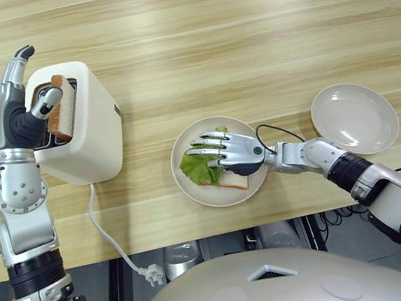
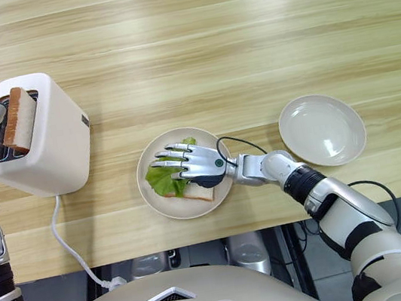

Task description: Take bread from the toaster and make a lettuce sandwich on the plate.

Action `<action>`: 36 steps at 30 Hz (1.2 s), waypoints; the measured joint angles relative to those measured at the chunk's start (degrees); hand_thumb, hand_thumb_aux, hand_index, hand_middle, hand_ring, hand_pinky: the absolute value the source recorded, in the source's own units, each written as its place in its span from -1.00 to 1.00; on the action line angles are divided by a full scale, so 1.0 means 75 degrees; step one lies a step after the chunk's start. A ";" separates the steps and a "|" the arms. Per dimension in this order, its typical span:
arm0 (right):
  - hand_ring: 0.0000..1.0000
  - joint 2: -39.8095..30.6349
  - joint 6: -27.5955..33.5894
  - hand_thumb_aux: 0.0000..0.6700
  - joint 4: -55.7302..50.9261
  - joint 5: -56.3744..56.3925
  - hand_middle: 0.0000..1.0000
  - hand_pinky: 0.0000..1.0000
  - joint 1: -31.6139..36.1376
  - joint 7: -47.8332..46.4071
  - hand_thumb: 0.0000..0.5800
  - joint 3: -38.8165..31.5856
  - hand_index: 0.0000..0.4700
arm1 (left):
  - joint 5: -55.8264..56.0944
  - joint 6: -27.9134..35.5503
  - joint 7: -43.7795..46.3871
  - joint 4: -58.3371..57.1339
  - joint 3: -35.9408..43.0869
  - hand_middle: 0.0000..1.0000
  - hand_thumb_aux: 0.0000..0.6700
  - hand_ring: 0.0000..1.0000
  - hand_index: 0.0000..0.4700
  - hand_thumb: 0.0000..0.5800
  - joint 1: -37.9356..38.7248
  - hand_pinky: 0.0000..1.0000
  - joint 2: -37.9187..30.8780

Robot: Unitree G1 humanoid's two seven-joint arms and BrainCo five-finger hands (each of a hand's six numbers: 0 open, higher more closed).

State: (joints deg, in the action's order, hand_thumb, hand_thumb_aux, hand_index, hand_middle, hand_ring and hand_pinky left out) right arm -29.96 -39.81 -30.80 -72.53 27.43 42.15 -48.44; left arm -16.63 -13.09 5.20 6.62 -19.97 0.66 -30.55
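Left eye view: the robot's left hand (image 1: 24, 121) is raised at the toaster (image 1: 87, 134), on the left of the table (image 1: 243, 37). Its thumb is near a slice (image 1: 63, 103) that stands up out of the slot, with the dark palm behind it and one finger pointing straight up. The slice is not gripped yet.

The right hand (image 1: 235, 154) lies palm down over the plate (image 1: 208, 199) at the centre near the front edge. Its fingers are spread flat and hold nothing. The fingertips are over a lettuce (image 1: 192, 168) leaf that rests on the bread (image 1: 234, 182).

A second plate (image 1: 354, 118) sits bare just beyond the right forearm, apart from the first. The table is pale wood with long grain stripes, and a dark floor shows below its near edge.

A white cable (image 1: 107, 234) drops from the toaster over that edge, and this view takes in its plug (image 1: 153, 275).

Right eye view turns the slice more side-on, showing an orange-brown crust. The bread on the plate is white with a tan edge, and the lettuce is bright green and ruffled.
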 measured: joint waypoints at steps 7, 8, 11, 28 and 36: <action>-1.00 -0.0339 -0.0012 1.00 0.0232 0.0239 -1.00 -1.00 0.0006 0.0051 1.00 0.0301 0.96 | 0.0051 -0.0054 -0.0011 -0.0159 0.0140 -1.00 -1.00 -1.00 -1.00 -1.00 -0.0014 -1.00 -0.0005; -1.00 -0.0378 -0.0012 1.00 0.0270 0.0247 -1.00 -1.00 0.0006 0.0051 1.00 0.0314 0.96 | 0.0052 -0.0054 -0.0015 -0.0160 0.0140 -1.00 -1.00 -1.00 -1.00 -1.00 -0.0014 -1.00 -0.0007; -1.00 -0.0552 -0.0024 1.00 0.0473 0.0270 -1.00 -1.00 -0.0095 0.0009 1.00 0.0371 0.96 | 0.0057 -0.0062 -0.0049 -0.0162 0.0139 -1.00 -1.00 -1.00 -1.00 -1.00 -0.0013 -1.00 -0.0035; -1.00 -0.1065 -0.0478 1.00 0.1280 0.0518 -1.00 -1.00 -0.0878 -0.0750 1.00 0.0396 0.96 | 0.0200 -0.0156 -0.0100 -0.0231 0.0164 -1.00 -1.00 -1.00 -1.00 -1.00 -0.0035 -1.00 -0.0034; -1.00 -0.1131 -0.0481 -1.00 0.1241 0.0741 -1.00 -1.00 -0.1052 -0.1043 -1.00 0.0654 -1.00 | 0.0142 -0.0017 -0.0084 -0.0241 0.0289 -1.00 -1.00 -1.00 -1.00 -1.00 -0.0030 -1.00 -0.0037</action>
State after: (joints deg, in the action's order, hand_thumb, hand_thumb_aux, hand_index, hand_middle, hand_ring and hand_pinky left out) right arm -38.44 -43.42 -21.49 -66.98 19.54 34.33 -43.54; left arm -15.57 -13.22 4.57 4.81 -17.80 0.43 -30.82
